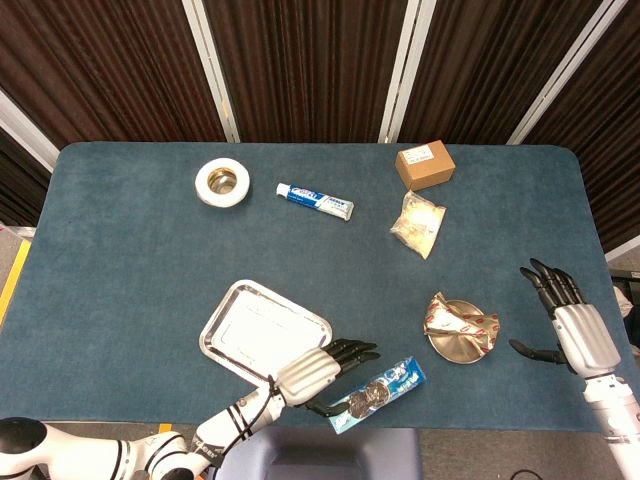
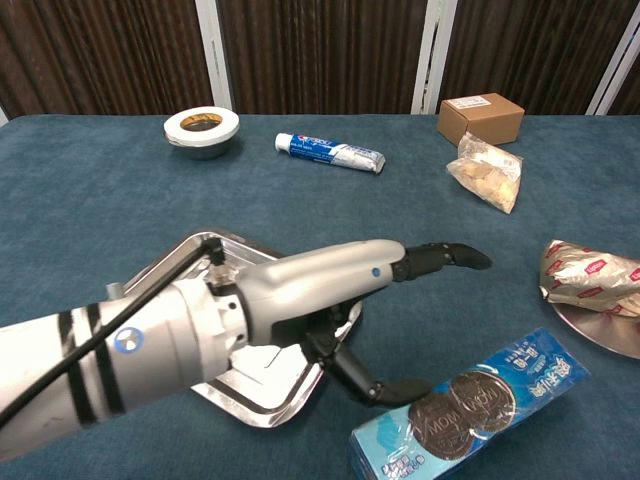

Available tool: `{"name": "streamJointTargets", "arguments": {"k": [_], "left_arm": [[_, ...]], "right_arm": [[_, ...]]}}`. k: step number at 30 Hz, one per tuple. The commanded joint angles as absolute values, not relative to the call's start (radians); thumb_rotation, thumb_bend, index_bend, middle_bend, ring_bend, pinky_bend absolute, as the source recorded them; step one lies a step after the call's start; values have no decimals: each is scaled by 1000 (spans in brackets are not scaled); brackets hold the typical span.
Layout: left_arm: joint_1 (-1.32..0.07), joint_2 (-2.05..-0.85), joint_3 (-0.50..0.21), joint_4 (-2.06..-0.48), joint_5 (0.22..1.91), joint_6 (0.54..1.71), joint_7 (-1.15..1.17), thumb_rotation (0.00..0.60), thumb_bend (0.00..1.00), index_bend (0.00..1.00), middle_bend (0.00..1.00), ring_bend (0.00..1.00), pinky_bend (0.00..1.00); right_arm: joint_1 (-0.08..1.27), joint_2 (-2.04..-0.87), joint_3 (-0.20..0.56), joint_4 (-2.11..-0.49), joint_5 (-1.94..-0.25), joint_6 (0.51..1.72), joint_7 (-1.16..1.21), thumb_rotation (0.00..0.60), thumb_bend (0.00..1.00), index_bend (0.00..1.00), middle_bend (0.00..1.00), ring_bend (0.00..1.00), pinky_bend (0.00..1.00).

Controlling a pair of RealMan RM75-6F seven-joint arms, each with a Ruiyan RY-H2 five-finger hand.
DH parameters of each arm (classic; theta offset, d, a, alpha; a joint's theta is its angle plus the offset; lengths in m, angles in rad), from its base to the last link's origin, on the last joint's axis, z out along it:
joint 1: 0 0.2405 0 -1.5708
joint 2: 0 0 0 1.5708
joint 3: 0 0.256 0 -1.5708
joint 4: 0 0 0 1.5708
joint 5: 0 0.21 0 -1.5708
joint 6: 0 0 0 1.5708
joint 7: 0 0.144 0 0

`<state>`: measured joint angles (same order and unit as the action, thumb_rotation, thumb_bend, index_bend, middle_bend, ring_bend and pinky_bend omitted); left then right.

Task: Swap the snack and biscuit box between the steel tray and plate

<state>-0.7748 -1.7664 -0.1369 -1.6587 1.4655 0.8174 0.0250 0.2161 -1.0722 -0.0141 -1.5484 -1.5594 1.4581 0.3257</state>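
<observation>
The empty steel tray [image 1: 255, 320] [image 2: 165, 270] lies near the table's front. To its right the blue biscuit box [image 1: 380, 392] [image 2: 500, 395] lies flat on the cloth, close to the front edge. My left hand [image 1: 322, 368] [image 2: 300, 290] hovers between tray and box, fingers stretched out above the box's left end and thumb tip at the box; it grips nothing. The silver-and-red snack packet [image 1: 462, 322] [image 2: 590, 272] rests on the round metal plate [image 1: 455, 352] [image 2: 600, 332]. My right hand [image 1: 572, 322] stays open with fingers spread, right of the plate, appearing in the head view only.
At the back of the blue table stand a tape roll [image 1: 222, 183] [image 2: 201, 131], a toothpaste tube [image 1: 315, 200] [image 2: 330, 152], a small cardboard box [image 1: 425, 165] [image 2: 480, 117] and a clear bag of food [image 1: 418, 223] [image 2: 487, 172].
</observation>
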Motion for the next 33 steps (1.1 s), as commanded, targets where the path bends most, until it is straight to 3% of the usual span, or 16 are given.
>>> {"name": "streamJointTargets", "arguments": {"k": [1,12,19,24,33], "left_arm": [[-794,-1790,-155,-1640,1440,798,41,600,341,0,0,0,97],[-892,-1922,-198,-1544,1353,740,104,597,278,0,0,0,97],[-938,-1992,-209,-1454,1317,716,123,538,267,0,0,0,79],[-958,-2019,-213,-1425,1312,707,105,509,265,0,0,0,73],[-991,-2064,-188,-1335,1296,704,193,511,265,0,0,0,73]], "right_arm": [[216,-1072,-12,-1547,-1560,1455,329,588,248,0,0,0,0],[214,-1066,10,-1538,-1543,1427,358,587,248,0,0,0,0],[213,-1060,22,-1532,-1531,1409,386,587,248,0,0,0,0],[211,-1057,30,-1528,-1527,1405,401,587,246,0,0,0,0],[213,-1046,31,-1524,-1539,1389,440,586,245,0,0,0,0]]}}
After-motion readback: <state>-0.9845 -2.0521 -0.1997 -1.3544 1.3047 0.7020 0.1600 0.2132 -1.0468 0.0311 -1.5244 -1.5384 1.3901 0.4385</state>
